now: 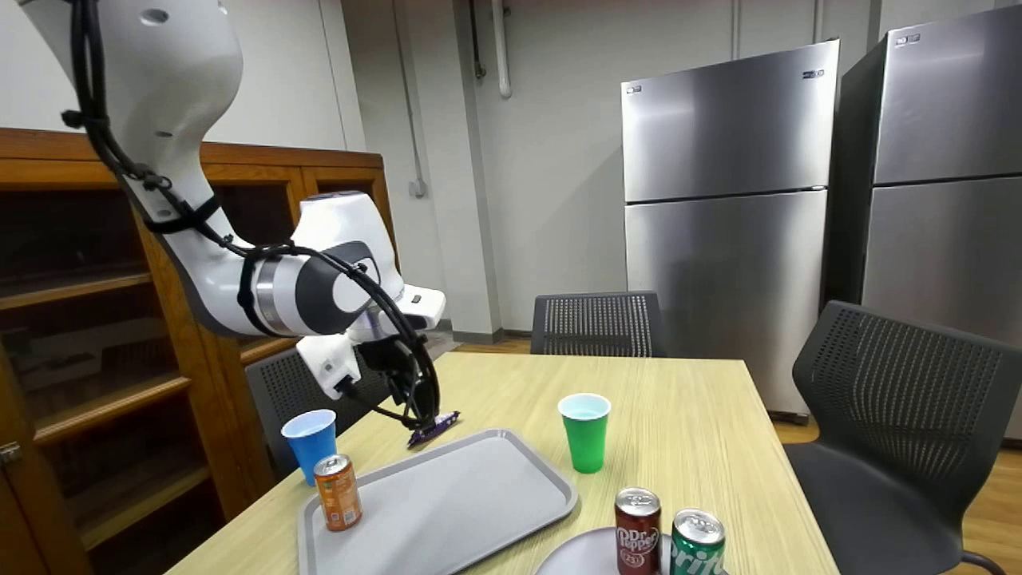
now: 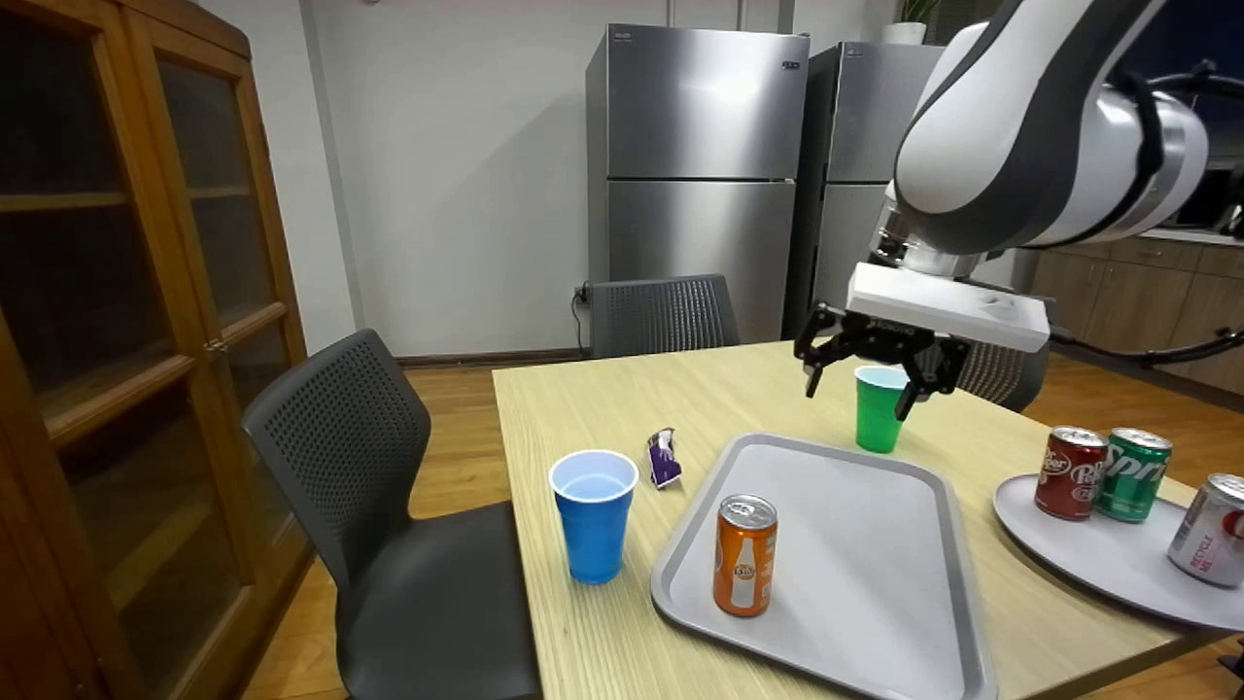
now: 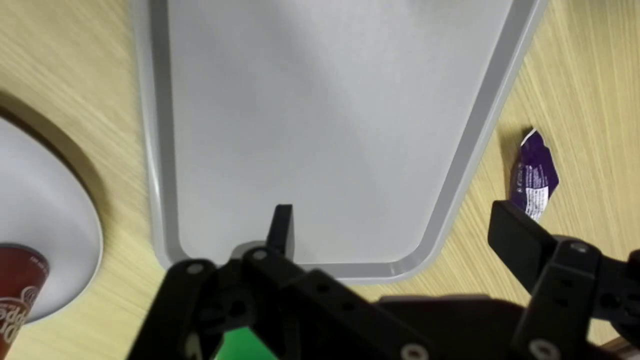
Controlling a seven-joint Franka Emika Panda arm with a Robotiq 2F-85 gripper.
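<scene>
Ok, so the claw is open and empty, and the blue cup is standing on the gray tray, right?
Not quite: the blue cup stands on the table, beside the gray tray, as an exterior view shows. The claw is indeed open and empty.

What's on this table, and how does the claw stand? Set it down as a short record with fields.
claw: open, holding nothing, raised above the table
on the gray tray: one orange can, upright
off the tray, on the tabletop: blue cup and green cup, both upright; purple packet
on the round plate: Dr Pepper can, Sprite can, silver can
around the table: dark chairs
background: two steel refrigerators, wooden cabinet
</scene>
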